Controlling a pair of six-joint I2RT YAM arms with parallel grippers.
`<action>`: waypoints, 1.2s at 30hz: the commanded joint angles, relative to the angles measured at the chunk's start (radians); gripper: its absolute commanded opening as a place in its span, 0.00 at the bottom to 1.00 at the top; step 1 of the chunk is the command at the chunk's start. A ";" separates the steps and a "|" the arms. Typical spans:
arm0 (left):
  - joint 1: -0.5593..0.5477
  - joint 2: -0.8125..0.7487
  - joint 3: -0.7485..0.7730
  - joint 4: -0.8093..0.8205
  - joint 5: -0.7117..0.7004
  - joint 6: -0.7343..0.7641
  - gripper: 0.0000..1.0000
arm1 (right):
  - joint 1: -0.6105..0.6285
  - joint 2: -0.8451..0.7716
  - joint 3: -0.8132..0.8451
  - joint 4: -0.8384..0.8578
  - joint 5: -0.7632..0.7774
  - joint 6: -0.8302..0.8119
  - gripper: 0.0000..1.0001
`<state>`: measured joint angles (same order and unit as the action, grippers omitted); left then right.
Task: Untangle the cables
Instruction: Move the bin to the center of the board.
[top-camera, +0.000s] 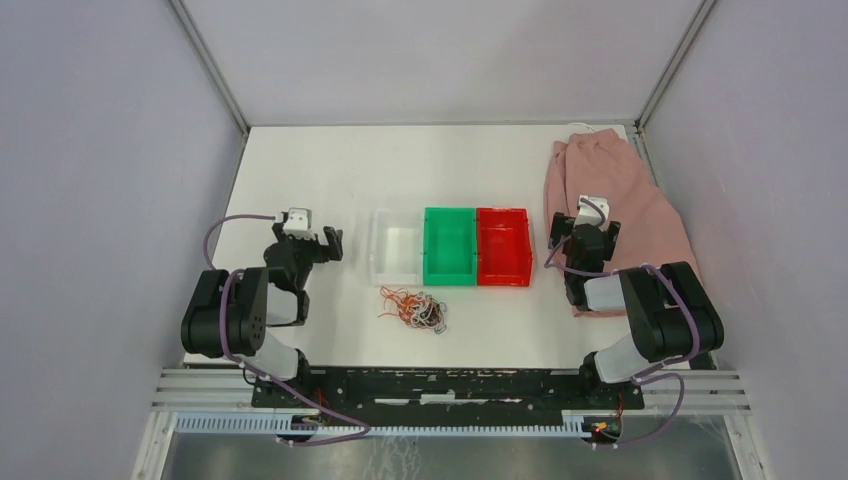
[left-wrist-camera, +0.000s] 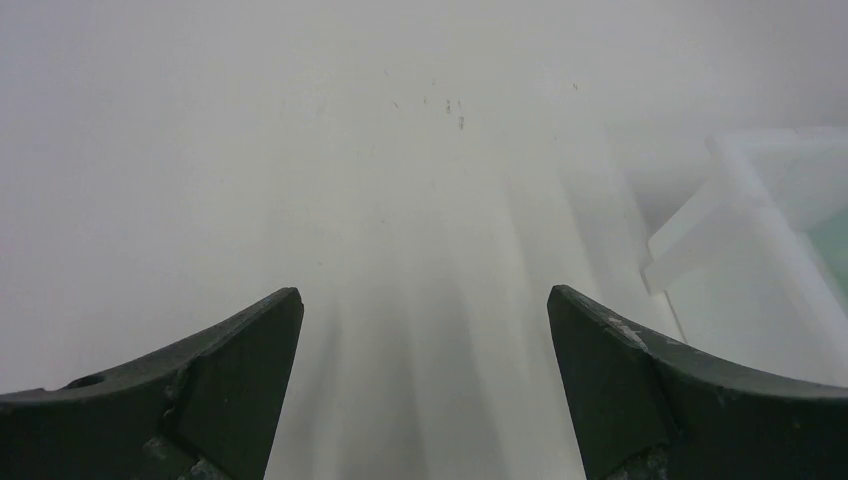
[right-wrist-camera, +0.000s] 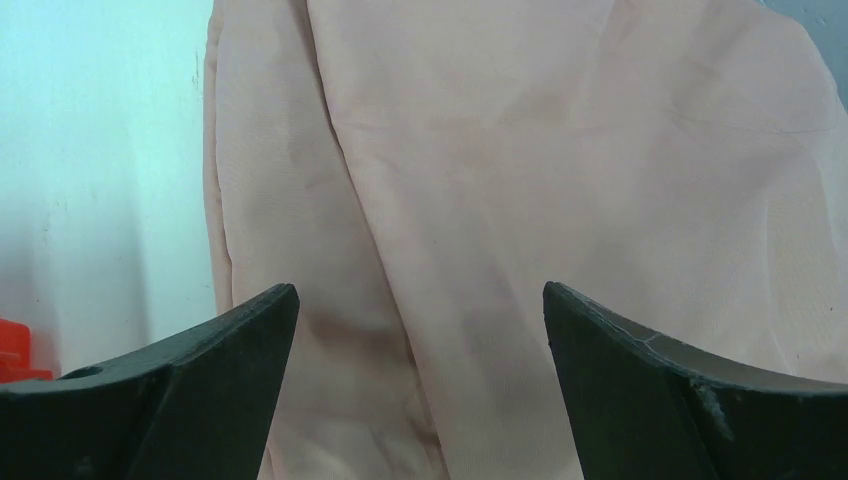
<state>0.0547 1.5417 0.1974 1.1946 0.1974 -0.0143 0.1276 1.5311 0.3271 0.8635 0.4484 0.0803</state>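
Three open bins stand in a row on the white worktop, touching side to side: a clear bin, a green bin and a red bin. The cables, one small clump of orange-red, black and white wires, lie just in front of the clear and green bins, apart from both arms; the single wires are too fine to count. One pink cloth lies along the right side. The left gripper hovers left of the clear bin, jaws apart and empty. The right gripper hangs over the cloth, jaws apart and empty.
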 joint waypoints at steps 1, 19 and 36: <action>-0.007 -0.022 0.019 0.017 -0.030 0.014 0.99 | -0.005 -0.018 0.020 0.043 0.003 -0.003 0.99; -0.007 -0.031 0.019 0.018 -0.025 0.012 0.99 | 0.001 -0.099 0.046 -0.064 0.003 -0.015 1.00; -0.004 -0.202 0.793 -1.407 0.239 0.129 0.99 | 0.088 -0.352 0.553 -0.976 -0.412 0.416 0.97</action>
<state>0.0502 1.3586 0.8986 0.1562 0.3397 0.0273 0.1371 1.1362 0.7429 0.0822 0.2050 0.4389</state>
